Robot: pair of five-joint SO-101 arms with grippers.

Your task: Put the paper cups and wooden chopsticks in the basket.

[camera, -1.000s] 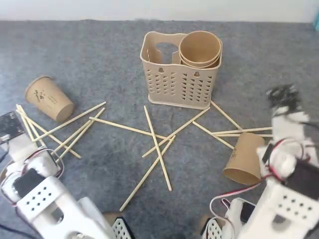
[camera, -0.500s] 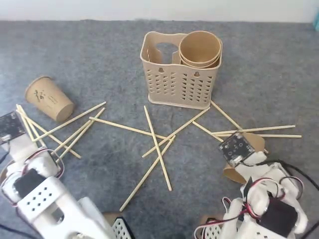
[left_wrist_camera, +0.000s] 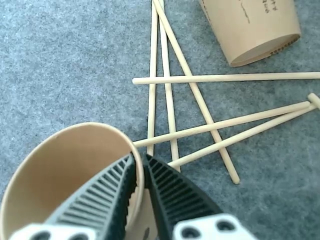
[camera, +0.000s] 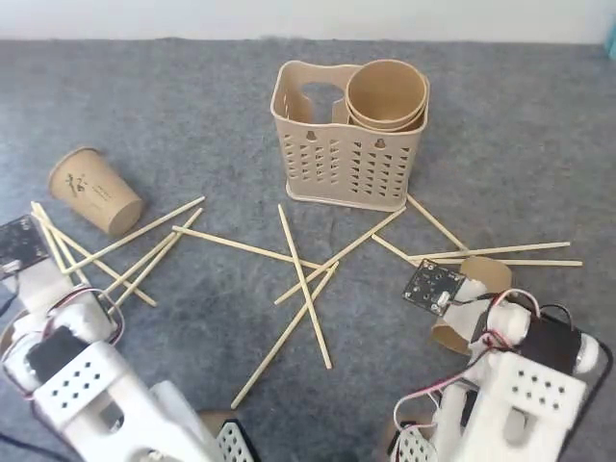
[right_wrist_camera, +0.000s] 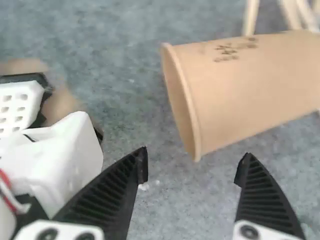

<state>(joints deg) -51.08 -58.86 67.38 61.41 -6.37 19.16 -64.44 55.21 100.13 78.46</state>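
Observation:
In the left wrist view my left gripper [left_wrist_camera: 140,160] is shut on the rim of a paper cup [left_wrist_camera: 65,170], one finger inside it and one outside. A second paper cup [left_wrist_camera: 250,27] lies beyond it, past crossed wooden chopsticks [left_wrist_camera: 220,77]; from above this cup [camera: 96,191] is at the far left. My right gripper [right_wrist_camera: 195,156] is open just short of the mouth of a paper cup [right_wrist_camera: 245,95] lying on its side. From above that cup [camera: 486,276] is partly under the right arm [camera: 433,287]. The basket [camera: 337,164] holds nested cups [camera: 385,91].
Several chopsticks [camera: 303,284] lie scattered over the grey felt between the basket and both arms, some running under the right-hand cup. The left arm [camera: 58,337] sits at the near left corner. Open felt surrounds the basket's back and sides.
The right arm has swung in from the right edge and dropped low over the lying cup, its wrist turning towards the cup. The left arm has stayed still.

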